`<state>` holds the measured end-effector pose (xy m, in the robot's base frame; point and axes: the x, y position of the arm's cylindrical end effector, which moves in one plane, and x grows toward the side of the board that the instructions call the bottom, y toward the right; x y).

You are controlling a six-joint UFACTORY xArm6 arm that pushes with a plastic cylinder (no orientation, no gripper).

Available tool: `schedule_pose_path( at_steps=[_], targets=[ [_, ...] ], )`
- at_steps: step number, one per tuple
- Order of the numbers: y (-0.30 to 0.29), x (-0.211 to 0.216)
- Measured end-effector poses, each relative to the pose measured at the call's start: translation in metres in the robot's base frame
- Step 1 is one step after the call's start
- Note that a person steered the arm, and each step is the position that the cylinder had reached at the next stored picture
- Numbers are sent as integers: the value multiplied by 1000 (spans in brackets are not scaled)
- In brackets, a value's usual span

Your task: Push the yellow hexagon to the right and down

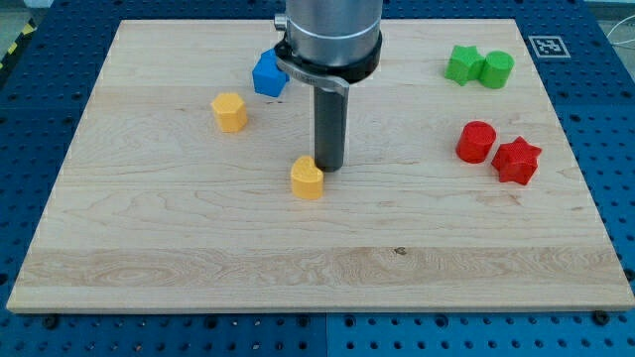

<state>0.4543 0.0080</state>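
Note:
The yellow hexagon (229,111) sits on the wooden board (198,258) at the view's upper left. A second yellow block (308,178), heart-like in shape, lies near the board's middle. My tip (328,167) stands just to the upper right of this second yellow block, touching or almost touching it. The tip is well to the right of and below the yellow hexagon, apart from it.
A blue block (269,73) lies at the top, partly behind the arm's body. A green star (462,63) and a green cylinder (497,68) touch at the upper right. A red cylinder (476,142) and a red star (516,160) sit at the right.

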Motion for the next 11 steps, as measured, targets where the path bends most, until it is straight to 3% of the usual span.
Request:
schedule_pose_path(
  at_steps=[5, 6, 9, 11],
  targets=[
    [-100, -103],
    [-124, -100],
    [-132, -10],
    [-165, -7]
  ],
)
